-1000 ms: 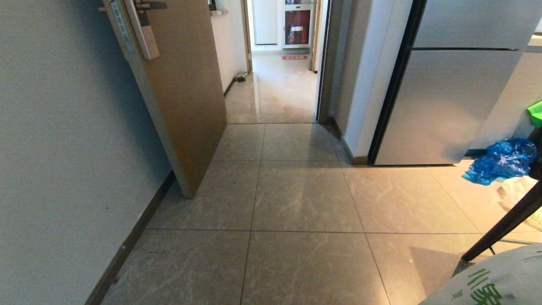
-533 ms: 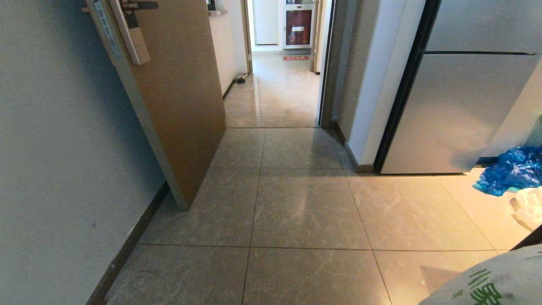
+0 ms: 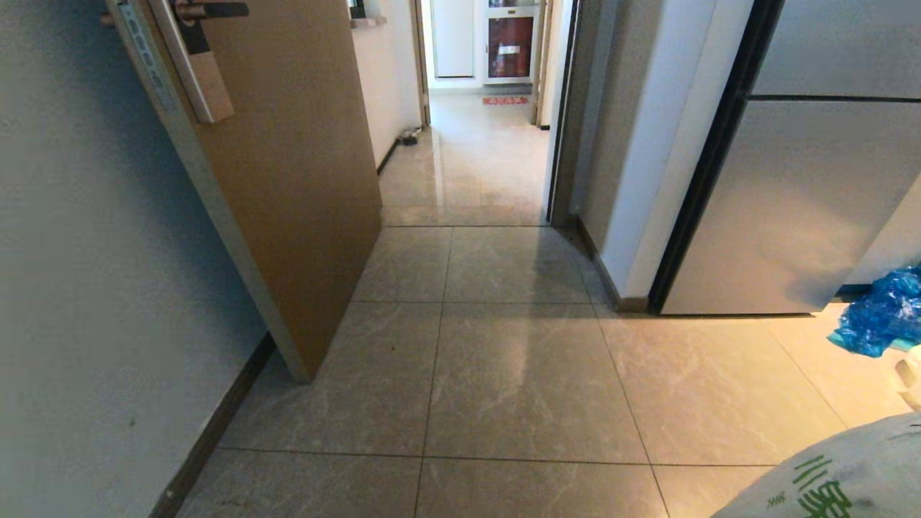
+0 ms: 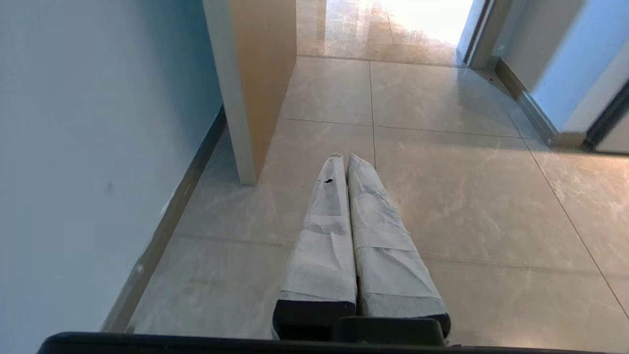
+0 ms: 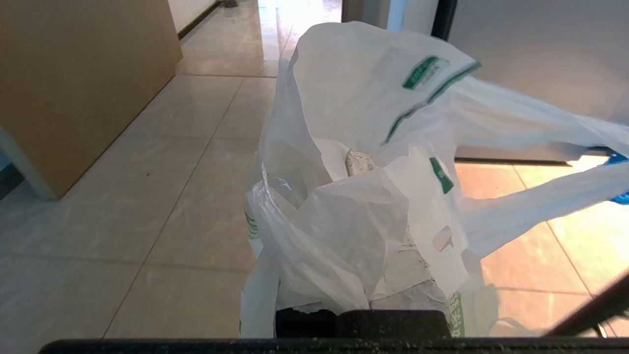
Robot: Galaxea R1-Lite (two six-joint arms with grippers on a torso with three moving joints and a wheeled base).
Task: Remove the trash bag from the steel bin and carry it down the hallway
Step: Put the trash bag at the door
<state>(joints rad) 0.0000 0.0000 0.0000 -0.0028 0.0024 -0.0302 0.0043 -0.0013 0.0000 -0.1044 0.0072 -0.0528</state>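
The trash bag point(image 5: 354, 123), thin white plastic with green print, hangs bunched around my right gripper point(image 5: 357, 160), which is shut on it. Its loop handles stretch off to one side. A corner of the same trash bag point(image 3: 842, 478) shows at the lower right of the head view. My left gripper point(image 4: 344, 158) is shut with nothing in it, held low over the floor tiles. The hallway point(image 3: 468, 165) of glossy tiles lies straight ahead through a doorway, with a red cabinet point(image 3: 509, 47) and a red mat point(image 3: 505, 101) at its end. The steel bin is out of view.
An open wooden door point(image 3: 288, 180) juts in from the left wall point(image 3: 86, 288); its edge point(image 4: 241, 98) is close to my left gripper. A wall corner point(image 3: 633, 180) and a steel fridge point(image 3: 791, 201) stand on the right, with a blue plastic bag point(image 3: 881, 313) on the floor beside it.
The whole head view has shifted: the camera has moved forward toward the doorway. The door is nearer, the fridge and blue bag slid right, and a dark slanted bar left the view.
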